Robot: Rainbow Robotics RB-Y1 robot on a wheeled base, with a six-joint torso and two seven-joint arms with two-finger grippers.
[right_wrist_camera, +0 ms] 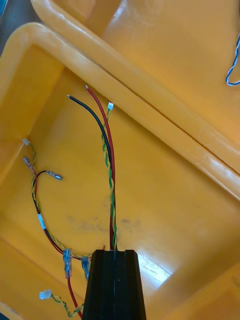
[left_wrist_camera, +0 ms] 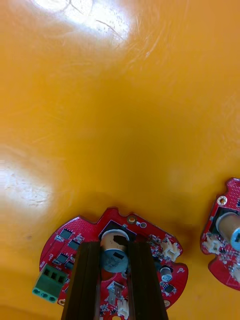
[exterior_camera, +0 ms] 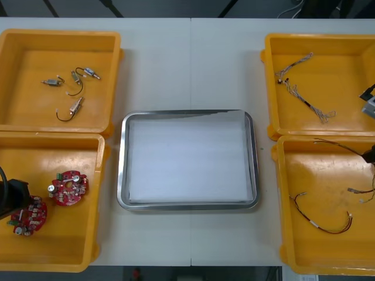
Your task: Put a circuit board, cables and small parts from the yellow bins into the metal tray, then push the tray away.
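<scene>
- The left gripper (left_wrist_camera: 116, 247), in the near left-hand bin (exterior_camera: 58, 252) beside the metal tray (exterior_camera: 122, 170), is closed narrowly around a round part (left_wrist_camera: 114, 257) standing up from a red circuit board (left_wrist_camera: 65, 245). A second board (exterior_camera: 68, 187) lies just beside it, nearer the tray.
- The board looks light, stiff and fragile. The raised part is a small, smooth hold, so a gentle lift seems called for.
- The right gripper (right_wrist_camera: 115, 254), in the near right-hand bin (exterior_camera: 316, 181) on the tray's other side, is pinched tight on red, black and yellow-green cables (right_wrist_camera: 111, 165).
- These look limp and are likely to trail and snag.
- The tray sits empty on the bench (exterior_camera: 187, 64).
</scene>
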